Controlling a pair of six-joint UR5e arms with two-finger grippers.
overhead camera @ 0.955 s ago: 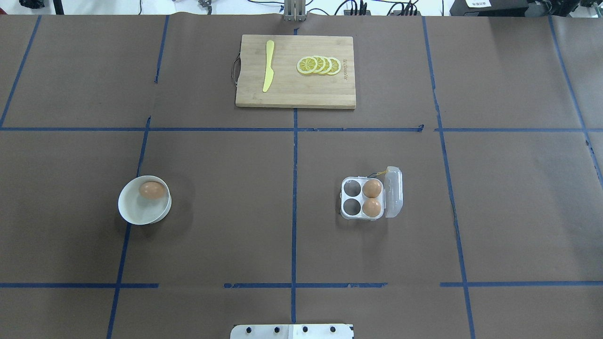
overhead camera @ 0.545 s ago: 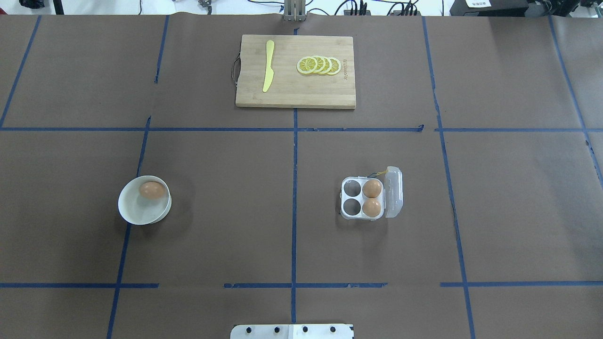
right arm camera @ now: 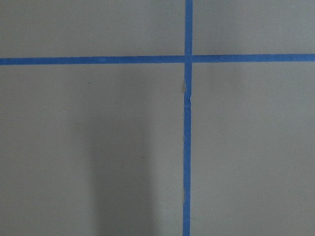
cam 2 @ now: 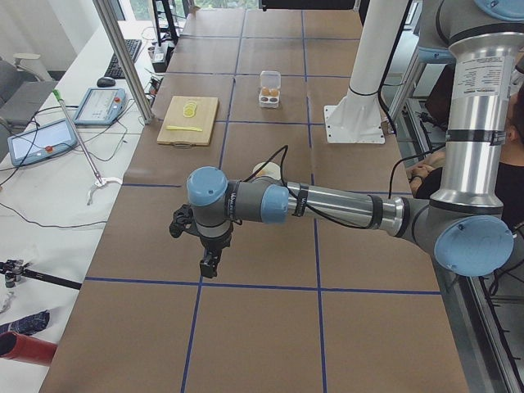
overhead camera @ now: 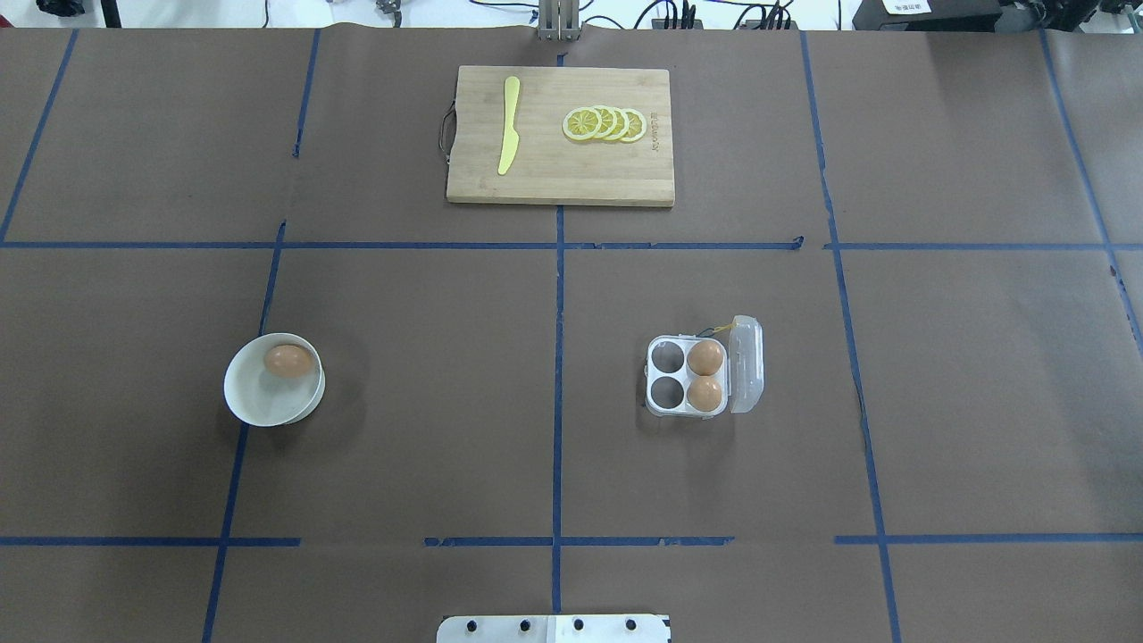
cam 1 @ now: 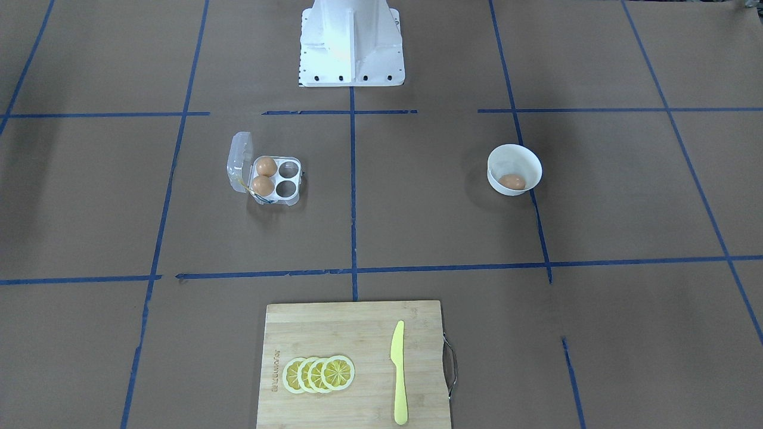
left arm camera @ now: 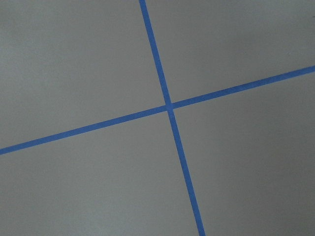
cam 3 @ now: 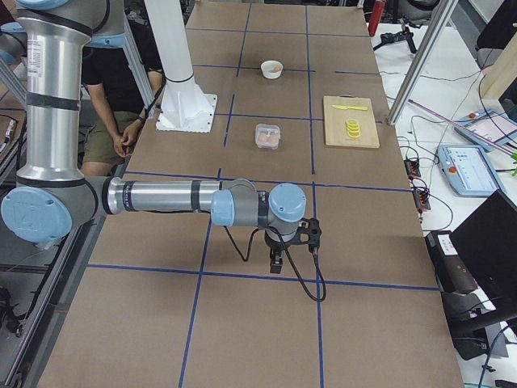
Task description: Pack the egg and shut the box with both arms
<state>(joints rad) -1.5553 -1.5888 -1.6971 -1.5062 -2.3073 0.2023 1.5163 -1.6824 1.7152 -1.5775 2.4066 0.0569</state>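
- Plainly, the egg (overhead camera: 287, 361) to be packed lies in the white bowl (overhead camera: 261, 402). It is well apart from the left hand (cam 2: 209, 266), which hangs over bare table (overhead camera: 446, 357).
- The box (overhead camera: 686, 409) sits well apart from the right hand (cam 3: 277, 260), its lid (overhead camera: 746, 366) standing open. Two more eggs (overhead camera: 705, 357) fill the cells by the hinge, so the two empty cells face the bowl, probably to take the egg.
- Both hands point down at the table far from the goods, which I judge to be a waiting pose.
- Neither hand shows from overhead or from the front. The side views are too distant, so I cannot tell whether the hands are wide or narrow.
- The wrist cameras show only table and blue tape (left arm camera: 170, 107).
- From the left side, the left arm (cam 2: 327, 203) covers most of the bowl.
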